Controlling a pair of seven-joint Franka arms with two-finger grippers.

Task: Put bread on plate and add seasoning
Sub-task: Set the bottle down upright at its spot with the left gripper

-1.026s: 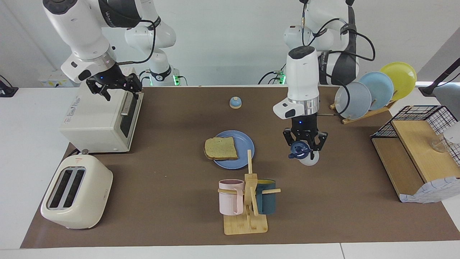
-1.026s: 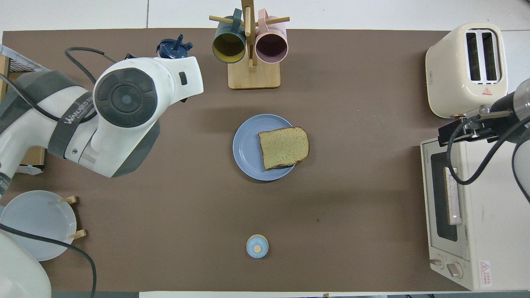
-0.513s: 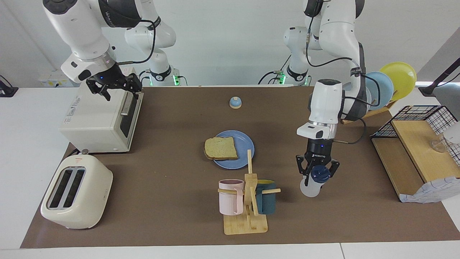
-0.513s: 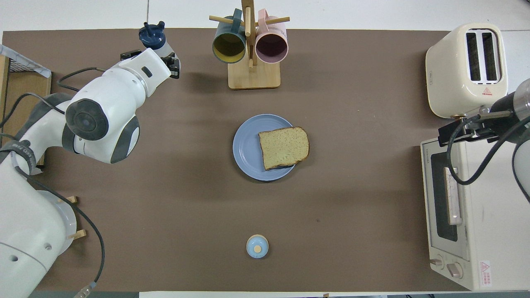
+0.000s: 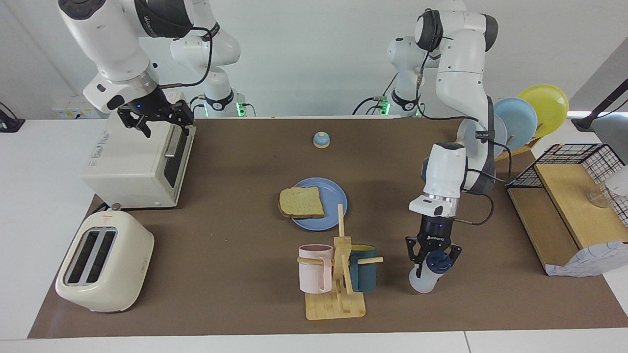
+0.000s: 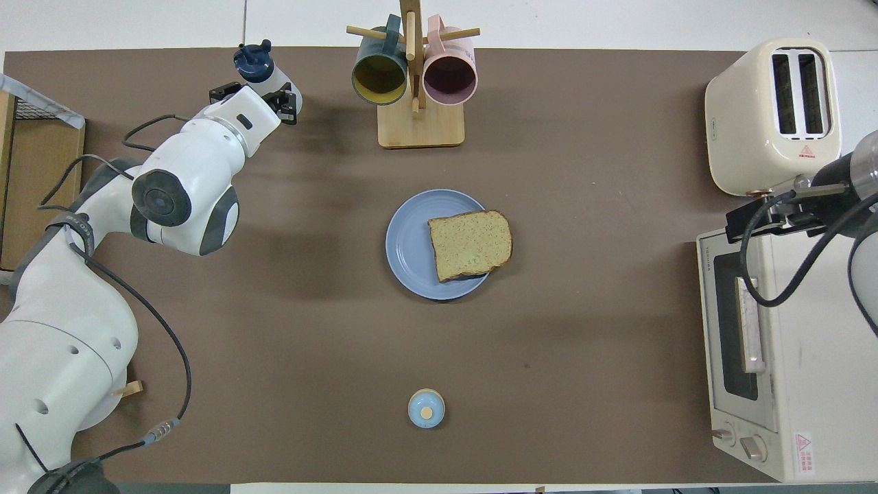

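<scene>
We see the left claw (image 5: 432, 256) low in the frame, clamped on the bottle (image 5: 426, 275), its base w/ the table (image 5: 235, 255); right claw (image 5: 156, 117) upper left, fingers spread.

- Bread (image 5: 301, 202) lying on the plate (image 5: 335, 196), overhanging the rim toward the right arm's end of the table.
- Left gripper (image 5: 431, 256) closed around the seasoning (image 5: 428, 273) just under its dark cap; bottle tilted, base at or just above the mat, beside the mug rack (image 5: 339, 274) toward the left arm's end.
- Right gripper (image 5: 156, 117) hanging over the top of the oven (image 5: 128, 164), fingers apart, holding nothing.
- Toaster (image 5: 104, 262) farther from the robots than the oven.
- Bell (image 5: 321, 139) nearer to the robots than the plate.
- Plate rack (image 5: 520, 117) and wire shelf (image 5: 569, 196) at the left arm's end.
</scene>
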